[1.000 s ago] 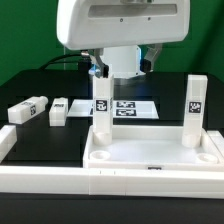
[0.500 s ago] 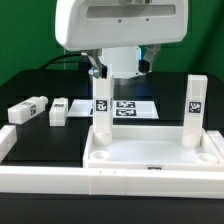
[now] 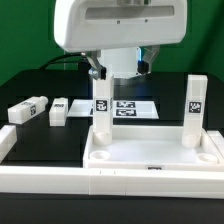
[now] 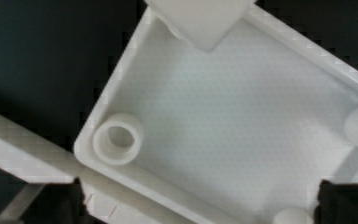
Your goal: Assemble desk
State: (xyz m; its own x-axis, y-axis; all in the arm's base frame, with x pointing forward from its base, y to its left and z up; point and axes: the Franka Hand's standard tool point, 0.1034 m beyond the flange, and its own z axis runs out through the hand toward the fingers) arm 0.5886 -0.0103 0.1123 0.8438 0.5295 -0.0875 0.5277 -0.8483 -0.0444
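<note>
Little has moved since the earlier frames: in the exterior view the gripper [image 3: 120, 72] is hovering released and empty at 12 o'clock, the tabletop [image 3: 150, 157] is lying at 6 o'clock carrying an upright leg [image 3: 102, 112] and a second leg [image 3: 195, 110], and in the wrist view the spread fingertips [image 4: 16, 205] are hanging over its corner socket [image 4: 115, 140].

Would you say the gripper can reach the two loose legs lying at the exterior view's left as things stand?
Probably yes. The loose legs lie on the table, apart from the tabletop, with nothing on them; the open gripper hangs above the scene, so the way down looks free.
</note>
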